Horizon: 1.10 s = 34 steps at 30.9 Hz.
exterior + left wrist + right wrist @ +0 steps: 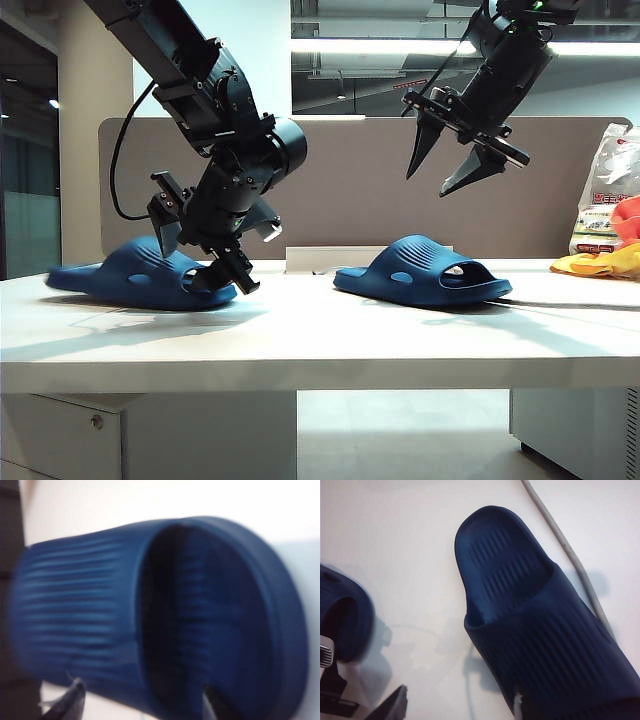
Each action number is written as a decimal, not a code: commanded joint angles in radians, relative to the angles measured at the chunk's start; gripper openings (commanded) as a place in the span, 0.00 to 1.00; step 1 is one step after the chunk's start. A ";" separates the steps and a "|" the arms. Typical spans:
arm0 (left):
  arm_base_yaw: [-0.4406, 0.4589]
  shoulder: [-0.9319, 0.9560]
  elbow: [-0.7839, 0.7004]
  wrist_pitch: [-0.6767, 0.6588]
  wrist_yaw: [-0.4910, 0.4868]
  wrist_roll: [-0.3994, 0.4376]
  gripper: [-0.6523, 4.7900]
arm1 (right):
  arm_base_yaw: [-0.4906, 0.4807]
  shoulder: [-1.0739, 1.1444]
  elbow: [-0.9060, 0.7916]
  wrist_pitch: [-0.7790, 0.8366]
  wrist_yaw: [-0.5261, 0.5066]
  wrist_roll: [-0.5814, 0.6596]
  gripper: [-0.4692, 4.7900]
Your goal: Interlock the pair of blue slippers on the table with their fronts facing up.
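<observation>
While both pincers (left [232, 270], right [447, 160]) gape, two slippers [425, 272] lie

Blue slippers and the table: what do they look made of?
Blue slippers: likely moulded rubber or foam, matte, one piece with ribbed straps, no seams showing. Table: off-white, smooth, faintly glossy, probably laminate; soft reflections and shadows show on it.

Office: desk [300, 345]; divider panel [350, 190]

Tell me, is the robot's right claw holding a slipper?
No, the right gripper hangs open in the air above the right slipper, touching nothing.
</observation>
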<state>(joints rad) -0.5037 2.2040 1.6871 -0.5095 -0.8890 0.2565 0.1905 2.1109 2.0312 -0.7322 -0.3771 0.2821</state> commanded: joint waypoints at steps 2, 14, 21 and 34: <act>0.013 0.003 0.002 0.025 -0.044 0.026 0.68 | 0.000 -0.008 0.005 -0.001 0.003 -0.021 0.60; 0.057 0.003 0.002 0.008 -0.102 0.042 0.41 | 0.000 -0.008 0.005 -0.002 0.005 -0.029 0.60; 0.056 0.002 0.006 0.000 -0.058 0.019 0.15 | 0.000 -0.008 0.005 0.000 0.009 -0.033 0.60; 0.055 0.003 0.004 -0.159 0.082 0.087 0.12 | 0.000 -0.008 0.005 0.004 0.019 -0.043 0.60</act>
<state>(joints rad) -0.4442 2.2036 1.6962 -0.6117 -0.8650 0.3084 0.1902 2.1109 2.0312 -0.7399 -0.3599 0.2428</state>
